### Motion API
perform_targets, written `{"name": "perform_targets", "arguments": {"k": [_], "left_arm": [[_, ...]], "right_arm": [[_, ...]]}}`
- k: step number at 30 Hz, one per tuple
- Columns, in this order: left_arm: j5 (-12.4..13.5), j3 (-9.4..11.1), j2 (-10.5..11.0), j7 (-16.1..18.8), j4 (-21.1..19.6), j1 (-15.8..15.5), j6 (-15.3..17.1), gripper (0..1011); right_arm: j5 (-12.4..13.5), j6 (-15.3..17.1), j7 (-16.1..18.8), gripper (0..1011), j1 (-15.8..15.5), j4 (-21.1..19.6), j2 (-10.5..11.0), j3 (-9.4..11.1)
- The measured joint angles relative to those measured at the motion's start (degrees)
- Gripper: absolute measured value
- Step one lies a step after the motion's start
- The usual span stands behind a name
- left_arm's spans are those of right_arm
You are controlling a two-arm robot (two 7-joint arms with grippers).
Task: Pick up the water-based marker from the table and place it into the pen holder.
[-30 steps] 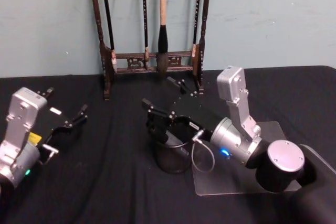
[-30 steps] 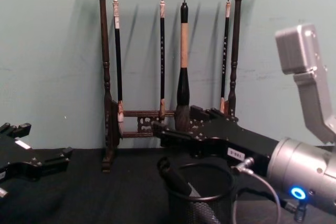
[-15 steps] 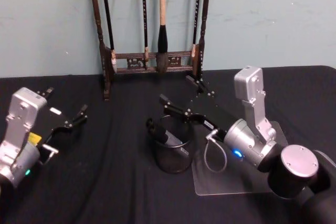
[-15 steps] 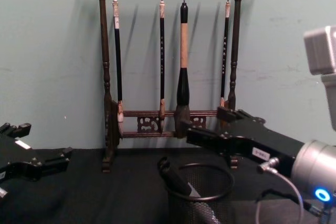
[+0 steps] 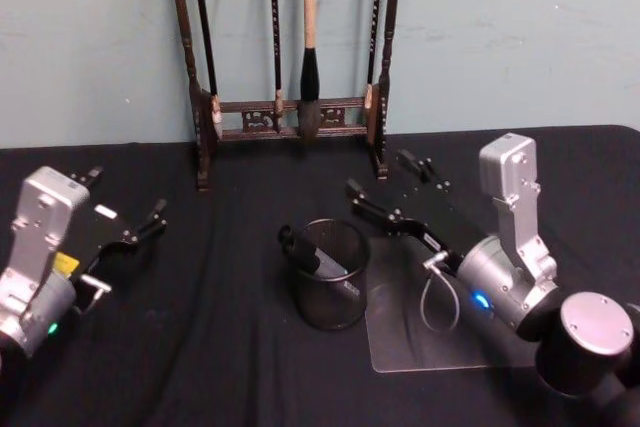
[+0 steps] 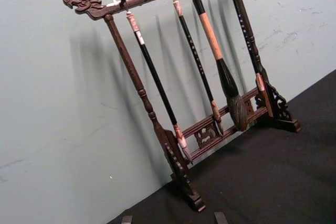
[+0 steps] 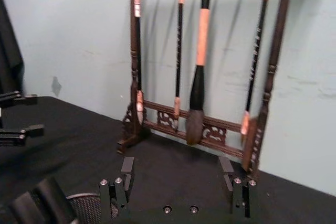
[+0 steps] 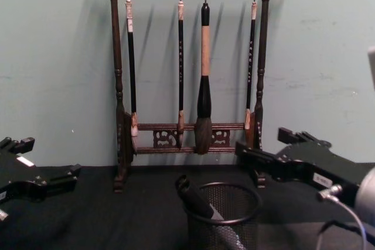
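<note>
The pen holder (image 5: 335,297), a round black mesh cup, stands at the table's middle. The water-based marker (image 5: 303,247) leans inside it, its dark cap sticking out over the left rim. The chest view shows the marker (image 8: 192,196) and the pen holder (image 8: 225,226) from the side. My right gripper (image 5: 378,177) hovers open to the right of the holder and slightly behind it, holding nothing; in the chest view the right gripper (image 8: 261,144) is above rim height. The right wrist view shows its fingers (image 7: 118,188) apart. My left gripper (image 5: 125,197) rests open at far left.
A tall dark wooden brush rack (image 5: 290,112) with several hanging brushes stands at the back against the wall, just behind the right gripper. A clear flat plate (image 5: 410,332) lies on the black cloth right of the holder, under the right arm.
My right gripper has drawn back to the right from above the pen holder, open and empty. The marker stays leaning in the holder. The left arm has not moved.
</note>
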Motion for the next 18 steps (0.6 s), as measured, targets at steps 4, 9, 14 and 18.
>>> {"name": "perform_targets", "arguments": {"k": [4, 9, 14, 18], "left_arm": [[0.0, 0.0, 0.0, 0.0, 0.0, 0.0, 0.0, 1009], [0.0, 0.0, 0.0, 0.0, 0.0, 0.0, 0.0, 1009], [0.0, 0.0, 0.0, 0.0, 0.0, 0.0, 0.0, 1009], [0.0, 0.0, 0.0, 0.0, 0.0, 0.0, 0.0, 1009]], "right_arm": [[-0.1, 0.4, -0.8, 1003, -1.4, -0.6, 0.1, 1.2], [-0.8, 0.4, -1.8, 1003, -2.6, -1.2, 0.3, 2.4], [-1.8, 0.4, -2.5, 1002, -3.8, -1.6, 0.5, 3.4], [-2.1, 0.5, -2.7, 1002, -4.6, -1.7, 0.6, 4.0]]}}
